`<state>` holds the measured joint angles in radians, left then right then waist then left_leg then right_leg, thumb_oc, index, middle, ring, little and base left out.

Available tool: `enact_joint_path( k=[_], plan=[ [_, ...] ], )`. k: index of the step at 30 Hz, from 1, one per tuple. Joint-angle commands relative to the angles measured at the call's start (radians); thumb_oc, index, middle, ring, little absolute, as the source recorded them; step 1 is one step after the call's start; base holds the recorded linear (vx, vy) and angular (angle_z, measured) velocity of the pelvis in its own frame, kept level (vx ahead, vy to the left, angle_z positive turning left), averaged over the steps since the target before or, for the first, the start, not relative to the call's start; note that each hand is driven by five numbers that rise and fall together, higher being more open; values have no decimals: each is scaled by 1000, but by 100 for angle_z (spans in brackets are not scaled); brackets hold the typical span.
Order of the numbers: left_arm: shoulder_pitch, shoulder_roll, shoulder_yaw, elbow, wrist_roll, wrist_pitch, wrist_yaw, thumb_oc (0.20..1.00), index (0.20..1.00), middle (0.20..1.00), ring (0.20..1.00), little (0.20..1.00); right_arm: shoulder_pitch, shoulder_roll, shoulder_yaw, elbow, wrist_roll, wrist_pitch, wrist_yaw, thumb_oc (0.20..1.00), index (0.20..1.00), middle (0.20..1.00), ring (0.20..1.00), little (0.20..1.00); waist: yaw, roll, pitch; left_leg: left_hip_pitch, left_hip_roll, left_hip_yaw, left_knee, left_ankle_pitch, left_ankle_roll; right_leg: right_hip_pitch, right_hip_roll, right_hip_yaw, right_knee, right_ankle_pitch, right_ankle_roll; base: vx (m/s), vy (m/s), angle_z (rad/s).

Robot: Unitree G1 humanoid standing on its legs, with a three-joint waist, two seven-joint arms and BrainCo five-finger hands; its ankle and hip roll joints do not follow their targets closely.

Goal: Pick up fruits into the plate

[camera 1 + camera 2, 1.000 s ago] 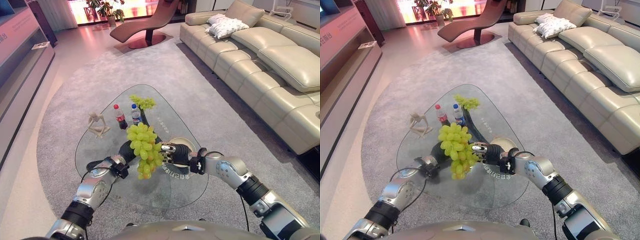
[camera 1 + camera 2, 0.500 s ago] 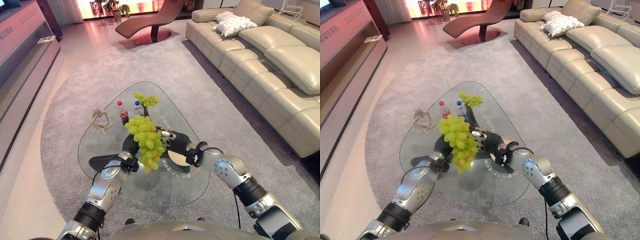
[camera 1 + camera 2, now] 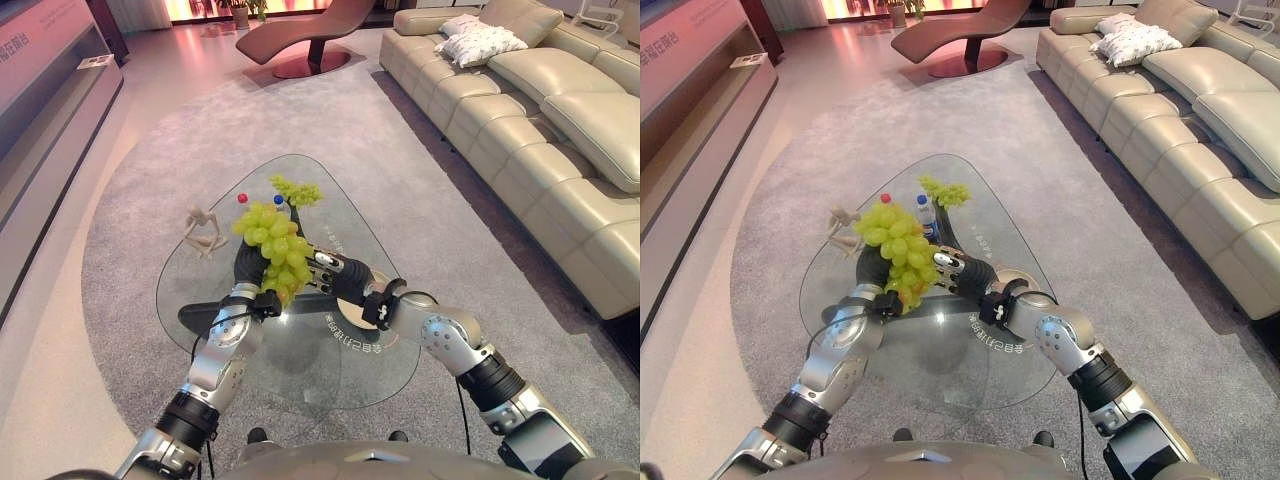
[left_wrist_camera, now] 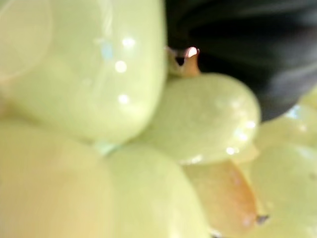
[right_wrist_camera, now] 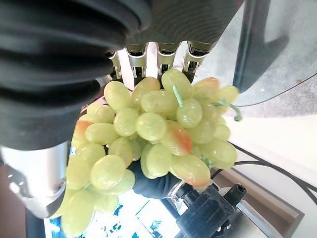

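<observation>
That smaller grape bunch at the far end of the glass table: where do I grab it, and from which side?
Take the smaller bunch across its bulky middle, coming down from above and from the right. It lies low on the glass table, and the two bottles stand close on its left, so that side looks crowded.

Grapes over the table — second bunch behind, figurine left.
</observation>
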<state>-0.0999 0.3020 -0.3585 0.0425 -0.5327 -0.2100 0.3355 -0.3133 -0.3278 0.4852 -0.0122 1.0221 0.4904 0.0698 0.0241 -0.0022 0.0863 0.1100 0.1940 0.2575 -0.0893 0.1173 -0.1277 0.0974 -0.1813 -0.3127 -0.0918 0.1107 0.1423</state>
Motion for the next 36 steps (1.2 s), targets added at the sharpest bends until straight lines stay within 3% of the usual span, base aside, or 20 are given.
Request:
enact_joint_path(
  k=[1, 7, 15, 19, 26, 31, 32, 36],
  plan=[
    [-167, 15, 16, -64, 13, -49, -28, 200, 200, 200, 200, 200, -68, 96, 47, -150, 91, -25, 32, 1000, 1000, 1000, 1000, 1000, -14, -27, -3, 6, 12, -11, 21, -44, 8, 37, -19, 12, 52, -57, -22, 0, 0, 0],
    [-178, 5, 37, -93, -224, 55, -128, 200, 200, 200, 200, 200, -59, 92, 49, -141, 83, -34, 75, 1000, 1000, 1000, 1000, 1000, -19, -21, -7, 9, 9, -10, 20, -43, 9, 39, -23, 12, 50, -53, -18, 0, 0, 0],
    [-160, -38, -20, -100, -461, 177, -245, 200, 200, 200, 200, 200, -74, 120, 73, -144, 74, -39, 75, 1000, 1000, 1000, 1000, 1000, -23, -14, -8, 16, 4, 0, 22, -47, 14, 38, -30, 20, 41, -41, -15, 0, 0, 0],
    [-154, -44, -61, -109, -541, 239, -377, 200, 200, 200, 200, 200, -75, 128, 86, -152, 92, -40, 79, 1000, 1000, 1000, 1000, 1000, -27, -13, -5, 17, 1, 6, 21, -50, 19, 33, -33, 28, 39, -36, -12, 0, 0, 0],
    [-164, -40, -112, -113, -520, 226, -412, 200, 200, 200, 200, 200, -85, 143, 109, -152, 149, -52, 93, 1000, 1000, 1000, 1000, 1000, -34, -11, -3, 21, -1, 14, 22, -53, 23, 31, -37, 40, 38, -34, -8, 4, 0, -3],
    [-177, -27, -123, -99, -391, 164, -363, 200, 200, 200, 200, 200, -89, 153, 129, -167, 221, -45, 99, 1000, 1000, 1000, 1000, 1000, -33, -13, -4, 22, -1, 14, 23, -55, 26, 29, -35, 45, 41, -36, -6, 10, -4, -7],
    [-186, -23, -122, -97, -287, 130, -332, 200, 200, 200, 200, 200, -90, 160, 141, -177, 250, -45, 84, 1000, 1000, 1000, 1000, 1000, -31, -14, -5, 20, -2, 12, 23, -54, 27, 28, -34, 46, 43, -37, -7, 0, 0, 0],
    [-213, -14, -131, -87, -168, 91, -266, 200, 200, 200, 200, 200, -95, 176, 161, -168, 276, -33, 76, 1000, 1000, 1000, 1000, 1000, -29, -16, -5, 20, 0, 11, 23, -52, 27, 27, -34, 44, 46, -38, -7, 0, 0, 0]
  ],
)
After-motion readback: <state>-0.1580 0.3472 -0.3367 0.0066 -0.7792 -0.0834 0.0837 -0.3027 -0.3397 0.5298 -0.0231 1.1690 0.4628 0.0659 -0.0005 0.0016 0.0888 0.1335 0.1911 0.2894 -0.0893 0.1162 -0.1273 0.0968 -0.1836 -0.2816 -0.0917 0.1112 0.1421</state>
